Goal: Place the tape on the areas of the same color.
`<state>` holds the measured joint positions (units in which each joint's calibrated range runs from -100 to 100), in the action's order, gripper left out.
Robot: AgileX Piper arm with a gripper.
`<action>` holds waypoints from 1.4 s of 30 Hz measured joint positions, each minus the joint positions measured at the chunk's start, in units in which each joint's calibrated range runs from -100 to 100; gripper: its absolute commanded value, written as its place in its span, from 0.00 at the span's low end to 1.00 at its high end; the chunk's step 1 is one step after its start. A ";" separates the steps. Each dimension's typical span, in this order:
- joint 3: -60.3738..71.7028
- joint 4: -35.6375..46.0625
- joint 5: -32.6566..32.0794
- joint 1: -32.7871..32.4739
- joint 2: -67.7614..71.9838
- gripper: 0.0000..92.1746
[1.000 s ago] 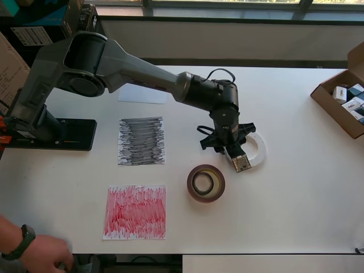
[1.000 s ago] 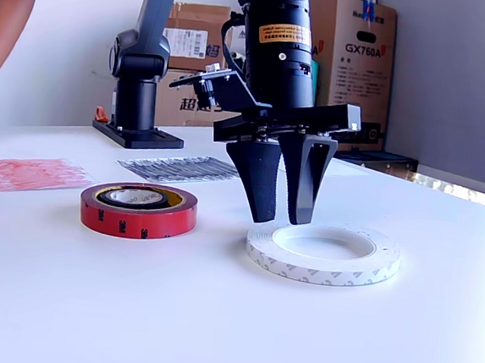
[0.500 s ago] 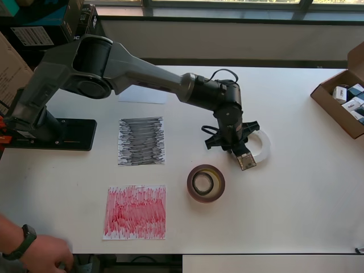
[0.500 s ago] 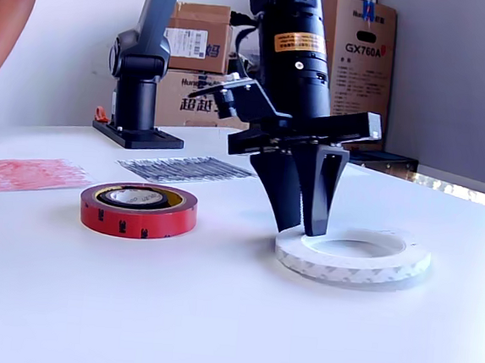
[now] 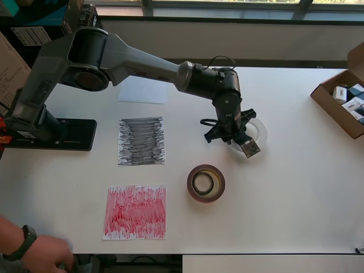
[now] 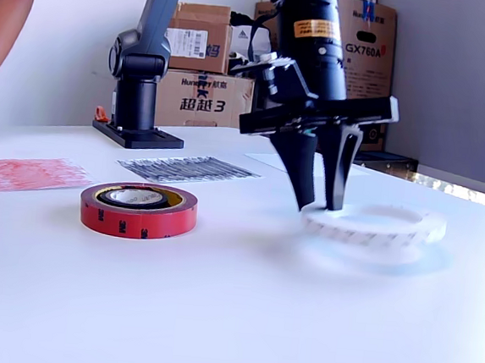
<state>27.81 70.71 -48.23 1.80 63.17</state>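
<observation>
Where the white ring (image 6: 375,224) hangs clear of the counter (image 6: 214,315), my tool (image 6: 317,201) has its two fingers (image 6: 301,174) clamped on the ring's near wall, one finger inside the hole and one outside. In the exterior view the ring floats level above its own faint shadow; in the overhead view it (image 5: 255,132) sits just right of my wrist, with the tool (image 5: 242,143) at its lower left edge.

I count three tape rolls in all. Besides the white ring, the red-brown roll (image 5: 206,182) lies flat on the counter below my tool in the overhead view, and the small black roll (image 5: 203,182) rests inside its core. In the exterior view the red roll (image 6: 138,209) is to the left of my tool, well apart from the lifted ring.

There are three paper sheets, all left of my tool in the overhead view: the plain white sheet (image 5: 143,92) farthest up, partly under my arm, the black scribbled sheet (image 5: 141,141) in the middle, and the red scribbled sheet (image 5: 135,212) lowest. None carries a roll.

One open cardboard box (image 5: 343,102) sits at the counter's right edge. A person's hand (image 5: 42,254) with a dark wristband shows at the lower left corner.
</observation>
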 measured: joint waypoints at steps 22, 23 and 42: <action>-36.13 -13.08 46.60 -13.65 -39.06 0.00; -38.80 -15.02 48.73 -14.04 -41.05 0.00; -74.92 -35.41 72.20 -17.47 -52.43 0.00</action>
<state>-47.11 35.30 23.98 -15.67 10.74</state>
